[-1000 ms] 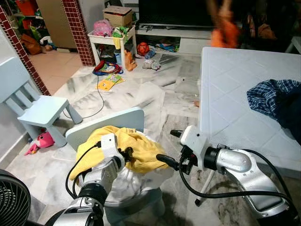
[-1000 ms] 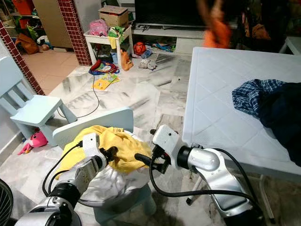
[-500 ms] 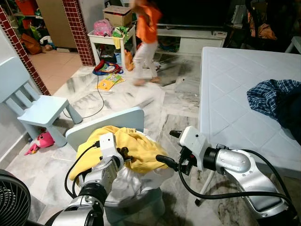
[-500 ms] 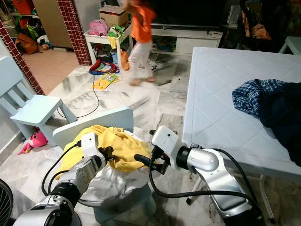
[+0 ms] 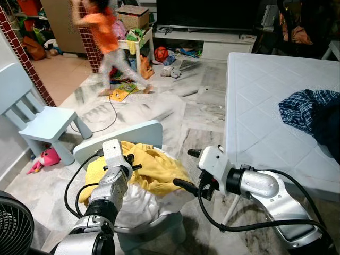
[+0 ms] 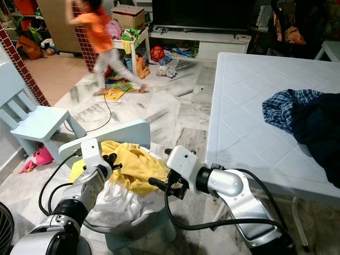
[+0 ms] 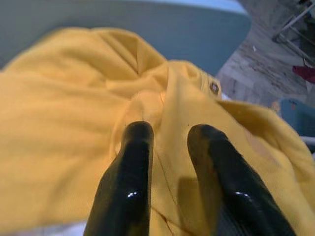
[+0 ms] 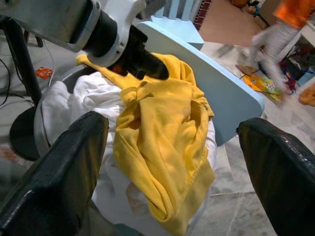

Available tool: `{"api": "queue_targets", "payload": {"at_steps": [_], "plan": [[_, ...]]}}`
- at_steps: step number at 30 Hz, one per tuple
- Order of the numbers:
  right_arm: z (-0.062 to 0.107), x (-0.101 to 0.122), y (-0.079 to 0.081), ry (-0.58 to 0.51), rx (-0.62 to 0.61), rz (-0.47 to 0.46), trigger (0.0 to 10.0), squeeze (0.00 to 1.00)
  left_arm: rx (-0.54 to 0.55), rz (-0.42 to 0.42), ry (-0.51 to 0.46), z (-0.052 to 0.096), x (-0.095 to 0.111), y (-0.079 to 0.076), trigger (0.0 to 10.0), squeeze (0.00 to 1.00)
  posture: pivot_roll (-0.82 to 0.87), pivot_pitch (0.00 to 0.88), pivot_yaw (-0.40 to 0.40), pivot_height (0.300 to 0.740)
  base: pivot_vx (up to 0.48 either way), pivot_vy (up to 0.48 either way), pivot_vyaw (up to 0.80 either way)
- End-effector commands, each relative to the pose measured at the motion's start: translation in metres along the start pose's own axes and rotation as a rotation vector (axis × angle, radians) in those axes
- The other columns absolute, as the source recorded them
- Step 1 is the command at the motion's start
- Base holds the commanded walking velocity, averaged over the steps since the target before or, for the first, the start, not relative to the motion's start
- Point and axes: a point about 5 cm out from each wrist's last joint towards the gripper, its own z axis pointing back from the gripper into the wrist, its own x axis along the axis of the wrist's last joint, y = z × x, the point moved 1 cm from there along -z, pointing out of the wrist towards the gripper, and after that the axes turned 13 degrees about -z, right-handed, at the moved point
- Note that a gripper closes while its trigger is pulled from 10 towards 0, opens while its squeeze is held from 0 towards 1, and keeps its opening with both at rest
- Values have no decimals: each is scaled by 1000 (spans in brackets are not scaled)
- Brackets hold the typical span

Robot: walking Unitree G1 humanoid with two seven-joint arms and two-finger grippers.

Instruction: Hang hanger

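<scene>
No hanger can be made out. A yellow garment lies over a white garment in a round grey tub, in front of a pale blue chair back. My left gripper is at the top left of the heap, partly open over the yellow garment. In the left wrist view the cloth lies beneath the two black fingers. My right gripper is open just right of the heap, its fingers spread wide with nothing between them.
A white table stands at the right with a plaid shirt on it. A small blue chair and a pink toy are at the left, a fan at the lower left. A person runs across the toy-strewn floor at the back.
My left gripper has drawn up and left toward the chair back. The right gripper shifted slightly left. The person ran from right to left.
</scene>
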Motion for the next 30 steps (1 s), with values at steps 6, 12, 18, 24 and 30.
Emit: {"api": "queue_targets", "payload": {"at_steps": [6,12,18,24,30], "plan": [[3,2,0,0,-4,30,10000,0,-15,4,41,-2,2,-5,10000,1000,-167,0,26,740,0,0,0],[4,1,2,2,-3,33,10000,0,-3,49,74,-4,1,1,10000,1000,-175,0,30,740,0,0,0],[5,-1,3,9,-4,36,10000,0,-6,60,98,-4,-2,2,10000,1000,-179,0,33,740,0,0,0],[4,-1,4,11,-6,41,10000,0,-48,73,138,-2,-18,1,0,0,-182,0,39,740,0,0,0],[4,-1,5,10,-6,42,10000,0,-58,81,163,-1,-27,1,0,0,-182,0,41,740,0,0,0]]}}
